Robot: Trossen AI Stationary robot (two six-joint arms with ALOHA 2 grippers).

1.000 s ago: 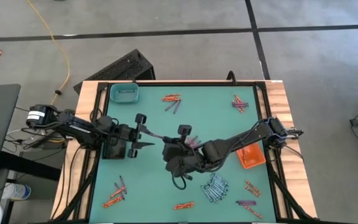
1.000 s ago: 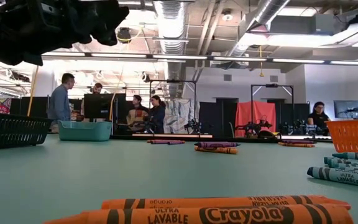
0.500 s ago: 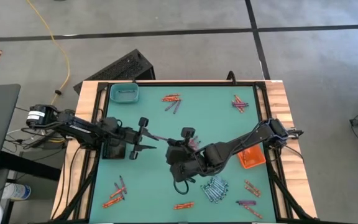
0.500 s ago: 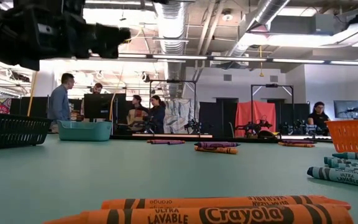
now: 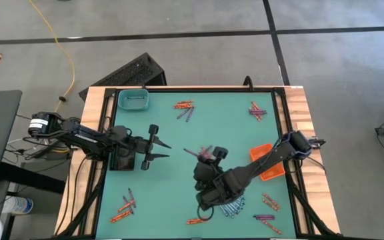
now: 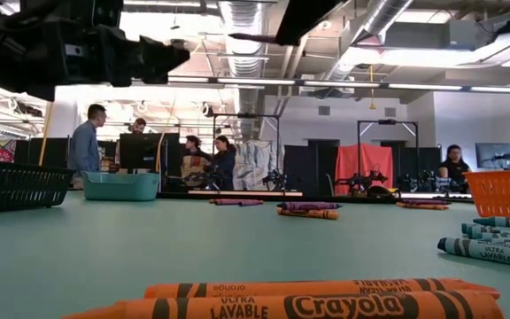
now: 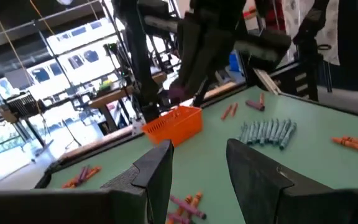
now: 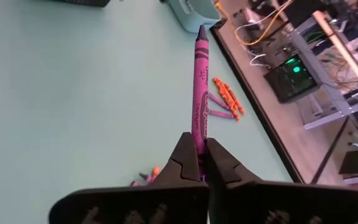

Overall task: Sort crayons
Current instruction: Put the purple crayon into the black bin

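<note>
- Your right gripper [image 8: 198, 163] is pinched tight on 1 purple crayon [image 8: 200, 93], held at its blunt end; the rest of the stick runs straight out ahead of the fingertips, point farthest from them.
- From above, that gripper [image 5: 204, 155] hangs over the middle of the table [image 5: 229, 123], the purple crayon [image 5: 201, 153] sticking out toward the left arm's side.
- The blue-grey crayons [image 5: 232, 203] lie bundled just behind that gripper, under its arm; the orange tray [image 5: 269, 167] sits off to its outer side, near the table edge.
- Your left gripper [image 5: 157, 149] hovers well apart from the right one, fingers [image 7: 154, 171] spread with a clear gap and nothing between them.
- Ahead of the left jaws you see the orange tray [image 7: 174, 124], the blue-grey crayons [image 7: 267, 132] side by side, and loose orange crayons [image 7: 357, 144] past them.
- The black tray [image 5: 121, 160] lies right under the left wrist; the teal tray [image 5: 133, 100] stands at the far corner on that side.
- Other crayon clusters sit away from both jaws: 1 at the far middle [image 5: 185, 109], 1 at the far right [image 5: 256, 110], 1 at the near left [image 5: 125, 207] and 1 at the near right [image 5: 267, 212].
- At table height 2 orange crayons [image 6: 308, 297] lie closest to the camera; people [image 6: 86, 142] stand in the room beyond.
</note>
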